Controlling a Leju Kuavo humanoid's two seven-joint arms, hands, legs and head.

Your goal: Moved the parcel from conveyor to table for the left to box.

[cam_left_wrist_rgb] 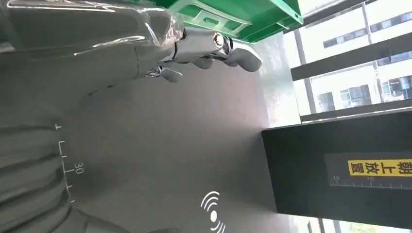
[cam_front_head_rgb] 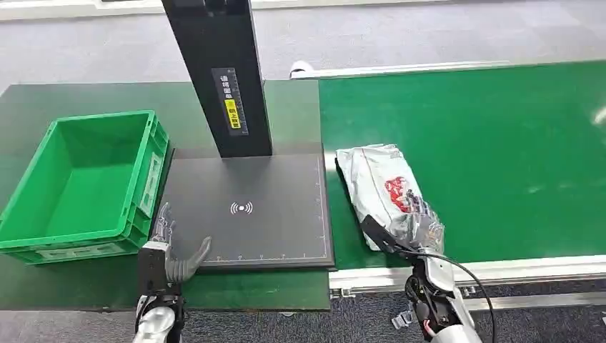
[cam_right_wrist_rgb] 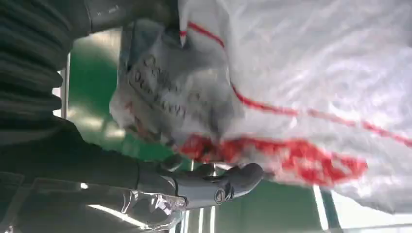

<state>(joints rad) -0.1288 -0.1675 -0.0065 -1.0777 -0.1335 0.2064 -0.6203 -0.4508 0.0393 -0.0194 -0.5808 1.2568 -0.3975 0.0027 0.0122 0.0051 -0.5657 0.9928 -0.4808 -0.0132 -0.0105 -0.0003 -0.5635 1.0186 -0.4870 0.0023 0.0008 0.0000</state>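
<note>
Parcel first: it is a soft white bag with red marks, and it lies on the green belt, just beside the black pad. My right hand is at the near end of the bag. My fingers curl around its edge, and I think I have a hold on it, so I can drag it over to the pad. The bag is floppy, so I grab it low and near me, where it will not slip away.

My left hand rests at the near corner of the pad, next to the green box. Its fingers are spread and hold nothing. I think it waits there so it can take the bag from the pad and drop it in the box.
</note>
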